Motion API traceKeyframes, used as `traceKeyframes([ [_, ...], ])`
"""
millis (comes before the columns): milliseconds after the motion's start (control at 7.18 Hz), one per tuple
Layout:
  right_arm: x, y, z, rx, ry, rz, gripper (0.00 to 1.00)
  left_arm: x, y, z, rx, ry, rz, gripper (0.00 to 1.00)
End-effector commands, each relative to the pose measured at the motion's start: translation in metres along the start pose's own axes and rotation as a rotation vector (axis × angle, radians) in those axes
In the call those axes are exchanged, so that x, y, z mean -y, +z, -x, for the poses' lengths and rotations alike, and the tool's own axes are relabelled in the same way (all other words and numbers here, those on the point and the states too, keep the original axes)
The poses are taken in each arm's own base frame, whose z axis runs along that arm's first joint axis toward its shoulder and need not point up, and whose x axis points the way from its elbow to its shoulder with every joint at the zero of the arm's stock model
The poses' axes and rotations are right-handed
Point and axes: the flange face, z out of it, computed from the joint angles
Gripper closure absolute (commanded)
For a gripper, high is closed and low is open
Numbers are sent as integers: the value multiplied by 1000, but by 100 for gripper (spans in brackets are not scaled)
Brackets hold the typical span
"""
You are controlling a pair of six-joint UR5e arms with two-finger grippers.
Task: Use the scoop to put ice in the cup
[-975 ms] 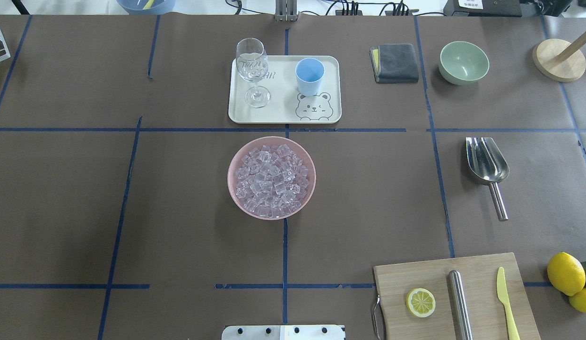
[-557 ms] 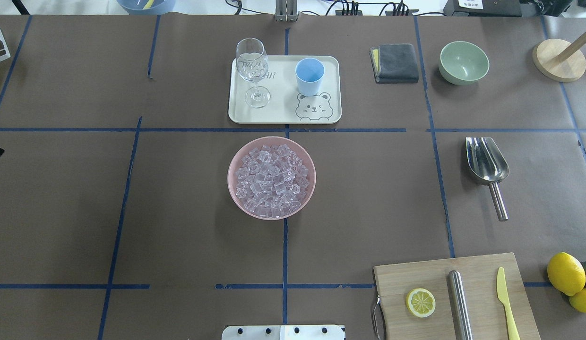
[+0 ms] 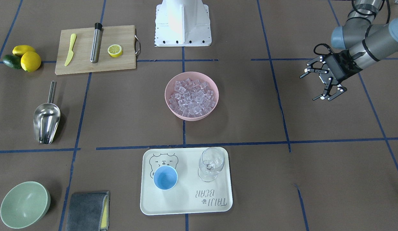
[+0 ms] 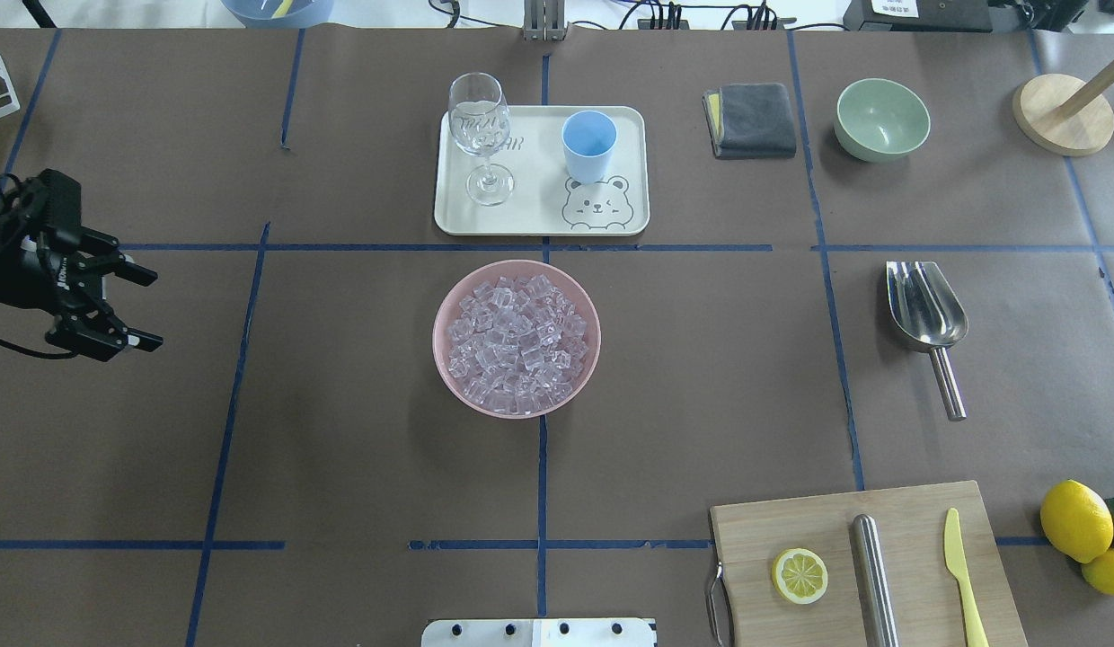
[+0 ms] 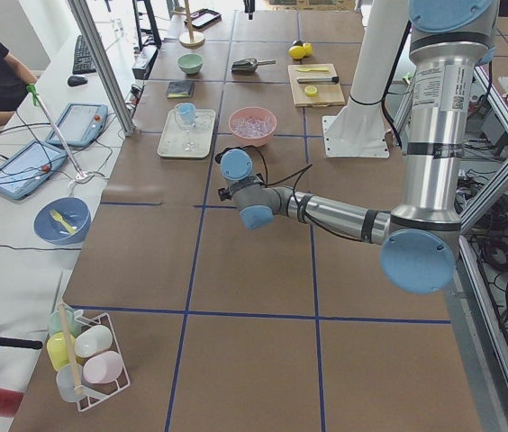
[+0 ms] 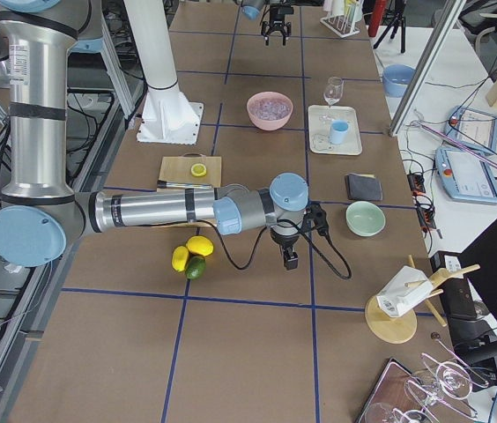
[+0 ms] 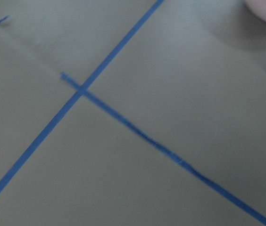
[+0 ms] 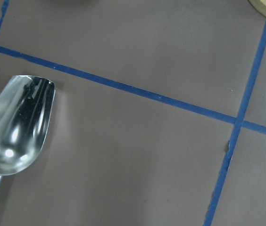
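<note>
The ice (image 4: 518,340) fills a pink bowl (image 4: 445,301) at the table's middle; it also shows in the front view (image 3: 192,96). The light-blue cup (image 4: 589,144) stands upright on a cream tray (image 4: 539,220) behind the bowl. The steel scoop (image 4: 925,314) lies on the table to the right, handle toward me; its bowl fills the lower left of the right wrist view (image 8: 17,127). My left gripper (image 4: 153,310) is open and empty, far left of the bowl. My right gripper (image 6: 288,256) shows only in the two side views, near the scoop; I cannot tell its state.
A wine glass (image 4: 479,135) stands on the tray beside the cup. A grey cloth (image 4: 750,119), a green bowl (image 4: 881,118) and a wooden stand (image 4: 1063,113) sit at the back right. A cutting board (image 4: 867,566) with a lemon slice, steel cylinder and yellow knife lies front right, lemons (image 4: 1075,521) beside it.
My left gripper has come into the overhead view from the left edge and moved right, jaws open. The bowl, cup and scoop have not moved.
</note>
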Motion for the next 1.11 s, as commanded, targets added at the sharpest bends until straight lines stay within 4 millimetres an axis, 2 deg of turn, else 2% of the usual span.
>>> traceKeyframes([
  [0, -6, -5, 7, 24, -4, -6, 0, 62, 64, -19, 34, 136, -60, 0],
  [139, -9, -7, 20, 39, 17, -7, 0, 97, 94, -37, 39, 178, -85, 0],
  [418, -23, -13, 63, 77, 93, 3, 0, 130, 151, -80, 17, 227, -95, 0],
  [557, -26, -12, 78, 84, 118, 9, 0, 140, 168, -94, 21, 241, -102, 0],
  [696, -48, 7, 96, 102, 106, 1, 0, 152, 185, -99, 5, 246, -101, 0],
  [975, -81, 39, 127, 93, 154, -65, 0, 155, 190, -98, 3, 245, -96, 0],
])
